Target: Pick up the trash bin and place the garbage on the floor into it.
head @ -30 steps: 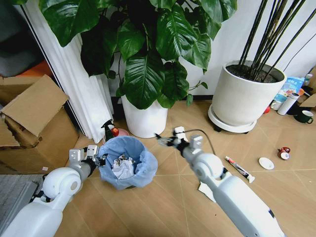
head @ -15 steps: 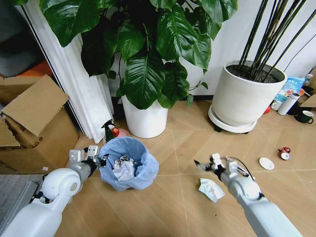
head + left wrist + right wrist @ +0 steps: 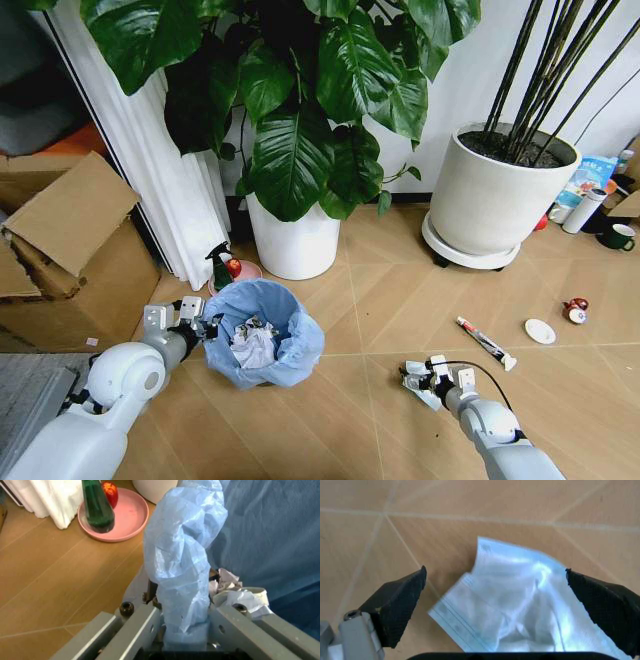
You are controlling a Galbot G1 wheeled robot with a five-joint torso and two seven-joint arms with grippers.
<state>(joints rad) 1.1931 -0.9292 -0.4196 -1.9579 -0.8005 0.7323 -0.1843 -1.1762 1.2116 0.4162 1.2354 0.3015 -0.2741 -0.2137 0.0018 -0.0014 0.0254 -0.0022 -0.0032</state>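
Observation:
The trash bin [image 3: 290, 345], lined with a crinkly light-blue bag [image 3: 185, 551], stands on the floor [image 3: 350, 420] with white paper wads [image 3: 250, 342] inside. My left gripper [image 3: 197, 326] is shut on its near rim, and the bag is pinched between the fingers [image 3: 235, 624]. My right gripper [image 3: 416, 377] is low over a blue-white face mask lying flat on the floor. It is open, with a black pad [image 3: 400, 598] on either side of the mask. More garbage lies to the right: a thin tube [image 3: 485, 342], a white disc [image 3: 540, 331] and a red-capped bottle [image 3: 575, 310].
A green spray bottle [image 3: 218, 265] stands on a pink dish [image 3: 127, 517] just behind the bin. Two big white plant pots [image 3: 295, 245] [image 3: 490, 200] line the wall. Cardboard boxes [image 3: 70, 240] sit at the left, and a dark mug [image 3: 618, 236] is at far right.
My right arm has swung from beside the bin to the right and down to the face mask on the floor. The left gripper has kept its hold on the bin's rim.

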